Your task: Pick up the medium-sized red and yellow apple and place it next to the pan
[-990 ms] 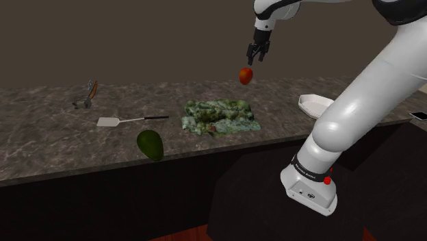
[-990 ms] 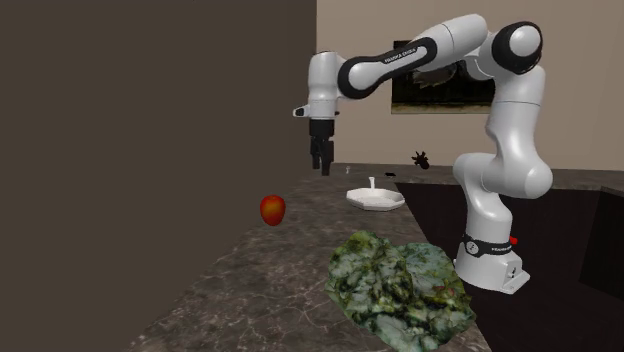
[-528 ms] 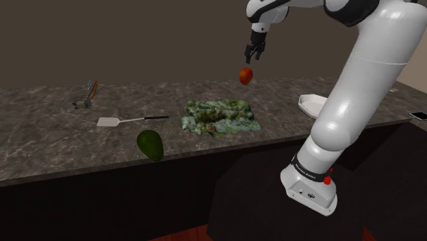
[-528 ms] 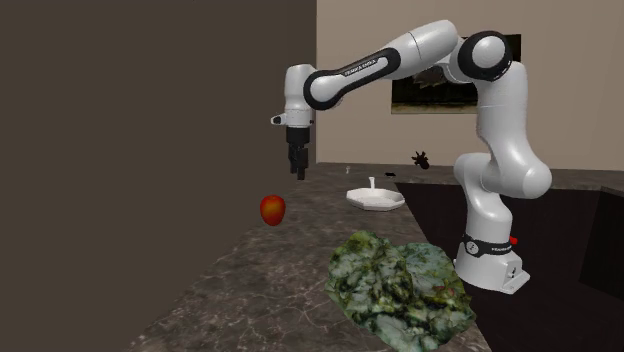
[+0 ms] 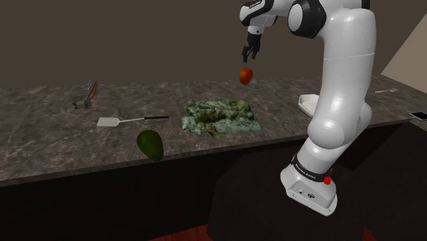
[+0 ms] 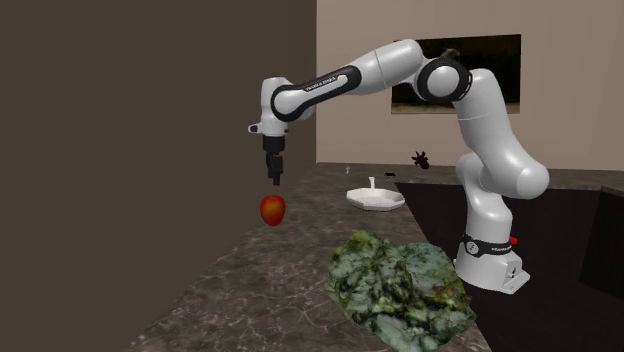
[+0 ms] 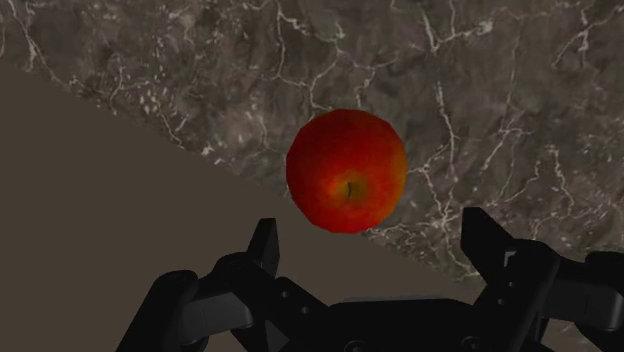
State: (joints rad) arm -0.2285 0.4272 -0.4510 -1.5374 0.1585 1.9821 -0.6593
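Black gripper (image 6: 275, 180) pointing straight down, fingers (image 7: 265, 250) spread wide apart, nothing clasped between them. Hanging just above the apple (image 7: 346, 170), clear of it, no touch on either side.

Nearest, off the counter's front edge: the stand (image 5: 309, 192), with the white arm rising from it and reaching over toward the back edge. On the dark veined counter (image 5: 55, 144), right at the front edge, a dark green avocado (image 5: 150, 144). Further in, about midway between front and back edges, a white-bladed spatula (image 5: 126, 120) with a dark handle, lying flat. Beside it, on the stand's side, a mottled green leafy heap, standing up off the counter. Toward the counter's end past the arm, a white dish (image 6: 376, 199). Near the back edge, at the shoulder view's left and well apart from the rest, a small dark utensil (image 5: 87, 97), too small to name.

Farthest, at the back edge where the counter meets the brown wall (image 5: 137, 41): the apple, red with a yellow-orange patch around the stem pit. Directly under the open fingers, behind the green heap's far corner on the stand's side. Resting on the counter or not: cannot tell. Well apart from the white dish.
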